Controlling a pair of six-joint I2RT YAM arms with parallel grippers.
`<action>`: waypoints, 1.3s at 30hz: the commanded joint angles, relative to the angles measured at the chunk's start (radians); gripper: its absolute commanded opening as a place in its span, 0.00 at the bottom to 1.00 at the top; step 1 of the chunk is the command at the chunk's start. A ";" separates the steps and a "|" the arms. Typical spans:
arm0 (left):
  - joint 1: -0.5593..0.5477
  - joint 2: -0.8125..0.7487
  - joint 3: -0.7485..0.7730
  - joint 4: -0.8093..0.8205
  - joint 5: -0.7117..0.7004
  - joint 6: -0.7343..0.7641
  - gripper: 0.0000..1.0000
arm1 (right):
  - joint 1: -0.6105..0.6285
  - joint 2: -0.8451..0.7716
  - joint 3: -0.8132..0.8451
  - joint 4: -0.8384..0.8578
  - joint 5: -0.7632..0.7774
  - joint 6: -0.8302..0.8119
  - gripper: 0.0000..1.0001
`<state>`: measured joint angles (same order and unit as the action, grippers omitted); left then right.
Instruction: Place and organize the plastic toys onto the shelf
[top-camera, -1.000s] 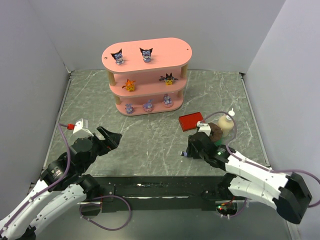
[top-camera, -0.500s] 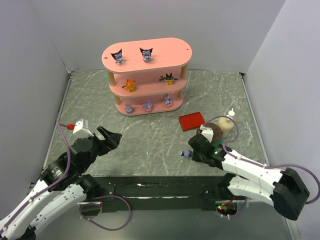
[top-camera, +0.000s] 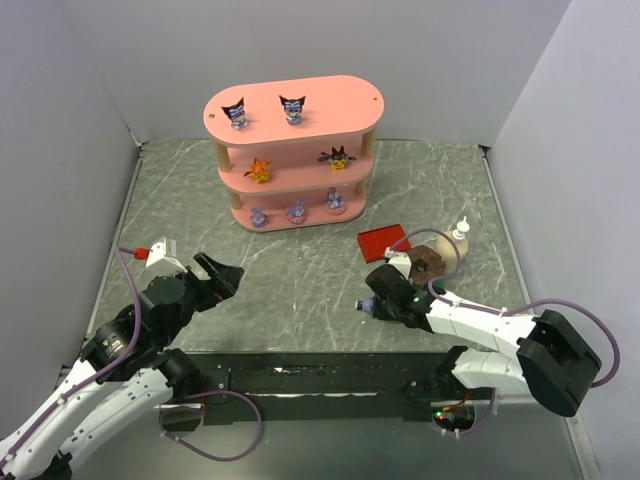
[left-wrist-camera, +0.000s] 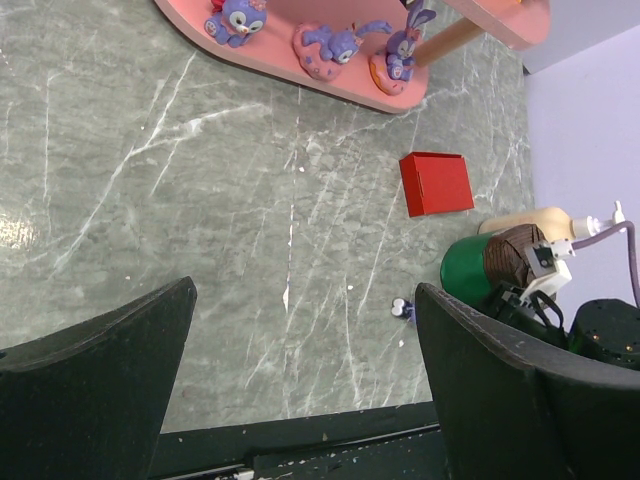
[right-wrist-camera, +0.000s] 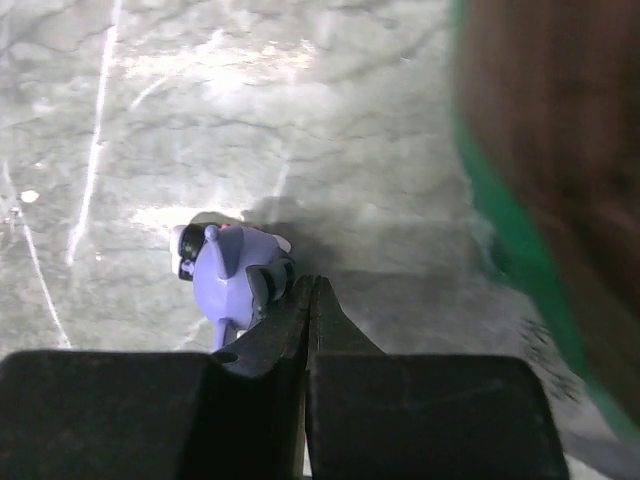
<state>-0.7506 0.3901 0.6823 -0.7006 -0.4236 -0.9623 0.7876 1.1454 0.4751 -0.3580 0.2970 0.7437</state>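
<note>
The pink shelf (top-camera: 295, 105) stands at the back. Two dark pointed-ear toys (top-camera: 234, 112) are on its top board, an orange one (top-camera: 259, 170) and a spiky black one (top-camera: 337, 157) on the middle, and three lilac ones (top-camera: 297, 211) on the bottom. One small purple toy (right-wrist-camera: 225, 272) lies on its side on the table (top-camera: 367, 307). My right gripper (right-wrist-camera: 311, 285) is shut with nothing between its fingers; the toy rests against the outside of its left finger. My left gripper (left-wrist-camera: 303, 290) hangs open above the near left table.
A green cylinder with a brown top (top-camera: 425, 265) stands right behind my right gripper, close to its right side. A red box (top-camera: 384, 242) lies beyond it, and a cream pump bottle (top-camera: 455, 245) lies to the right. Grey walls enclose the table.
My right gripper's jaws have closed, and the arm has sunk lower. The purple toy stays on the table beside the fingertips. The left arm has not moved.
</note>
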 joint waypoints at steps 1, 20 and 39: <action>-0.003 0.006 0.002 0.015 -0.006 0.010 0.96 | 0.012 0.019 0.019 0.099 -0.041 -0.023 0.00; -0.003 0.003 0.002 0.012 -0.009 0.005 0.96 | 0.143 0.128 0.138 0.156 -0.007 -0.092 0.00; -0.003 0.000 0.002 0.007 -0.014 0.000 0.96 | 0.205 0.058 0.002 0.270 0.025 -0.280 0.91</action>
<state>-0.7506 0.3901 0.6823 -0.7017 -0.4240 -0.9630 0.9897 1.1282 0.4622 -0.2207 0.3119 0.5503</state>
